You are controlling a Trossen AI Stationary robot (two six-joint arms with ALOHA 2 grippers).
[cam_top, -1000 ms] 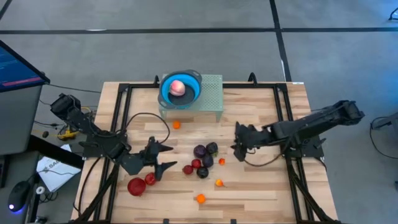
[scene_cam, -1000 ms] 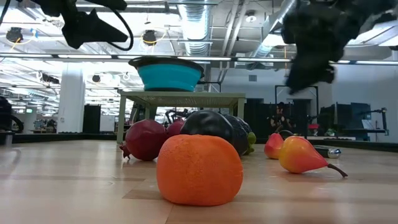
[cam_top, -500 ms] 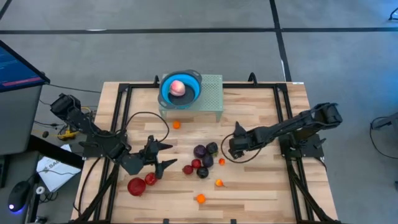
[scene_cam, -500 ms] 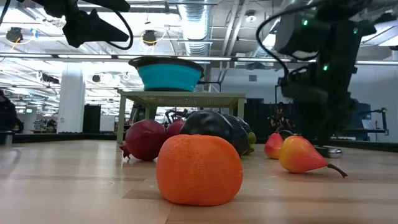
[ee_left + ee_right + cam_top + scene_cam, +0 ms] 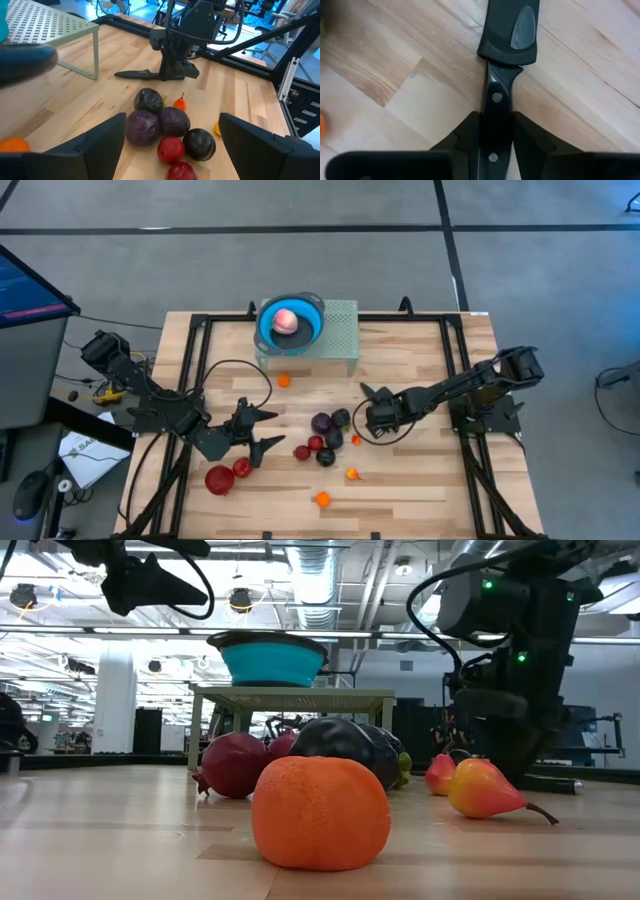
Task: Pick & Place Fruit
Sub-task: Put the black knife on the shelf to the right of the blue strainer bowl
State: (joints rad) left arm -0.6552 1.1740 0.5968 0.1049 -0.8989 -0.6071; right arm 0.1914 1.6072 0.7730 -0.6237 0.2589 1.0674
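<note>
- Right gripper (image 5: pixel 372 417) low on the table (image 5: pixel 420 480), near the middle, slightly toward the right edge.
- Fingers (image 5: pixel 530 142) of that claw closed on the black handle of a knife (image 5: pixel 502 75); blade in a dark sheath, lying flat on the wood, pointing toward the far edge.
- In the left wrist view, same knife (image 5: pixel 142 75) flat on the boards, tip toward the green stand (image 5: pixel 60 25), handle under the right gripper (image 5: pixel 177 70).
- Left gripper (image 5: pixel 262 431) above the table toward the left edge and near edge, jaws spread wide, holding nothing.
- Its two dark fingers (image 5: pixel 102 140) wide apart at both sides of the fruit cluster in its own view.
- Fruit: cluster of dark purple ones (image 5: pixel 328 422) near the table's middle, just beside the right gripper; small red ones (image 5: pixel 312 446) touching this cluster on the near side.
- Two red apples (image 5: pixel 220 478) close to the near-left corner, just beside the left gripper.
- Tiny orange ones scattered: one (image 5: pixel 284 380) just in front of the stand, one (image 5: pixel 352 474) nearer the near edge, one (image 5: pixel 322 500) almost at the near edge.
- Pale pink fruit (image 5: pixel 285 320) inside the round blue bowl (image 5: pixel 312 312), on top of the green perforated stand at the far edge.
- In the low view, a big orange fruit (image 5: pixel 320 812) in front, a small pear-shaped one (image 5: pixel 485 790) beside it, the dark purple pile (image 5: pixel 345 750) behind.
</note>
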